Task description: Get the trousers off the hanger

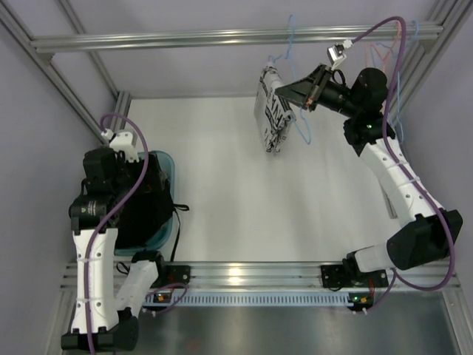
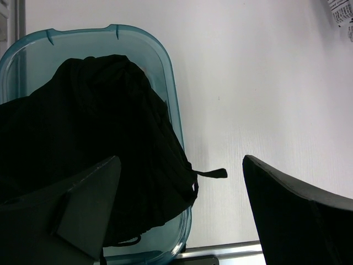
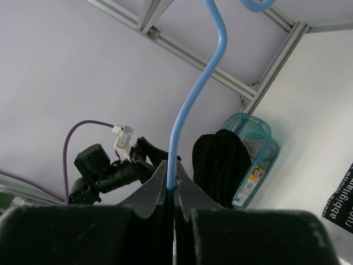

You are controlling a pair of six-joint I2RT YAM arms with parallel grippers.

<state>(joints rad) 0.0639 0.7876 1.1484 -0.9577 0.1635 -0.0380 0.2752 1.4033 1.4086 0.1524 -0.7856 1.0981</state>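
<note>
1. The trousers [image 1: 271, 111]: the lettered white-grey cloth is hanging from the hanger [image 1: 290, 41] at the far side of the worktop [image 1: 222, 192], below the top rail. In the top view its long axis is running from the rail end toward the near end, tilting slightly right at the bottom.
2. The hanger: its hook is sitting over the rail, and its blue wire is rising straight out of the fingers in the right wrist view [image 3: 190, 99].
3. The right end effector [image 1: 287, 92]: it is reaching in from the right, with its fingers pressing together and pinching the hanger wire [image 3: 171, 179].
4. Trousers relative to it: the cloth is lying just left of the fingertips in the top view. Only a lettered corner [image 3: 341, 199] is showing at the wrist view's lower right edge.
5. The left end effector [image 2: 181, 163]: its fingers are spreading wide, holding nothing, above the teal bin [image 2: 165, 61], well apart from the trousers.
6. The black cloth bundle [image 2: 99, 121]: it is filling the bin and spilling over its rim.
</note>
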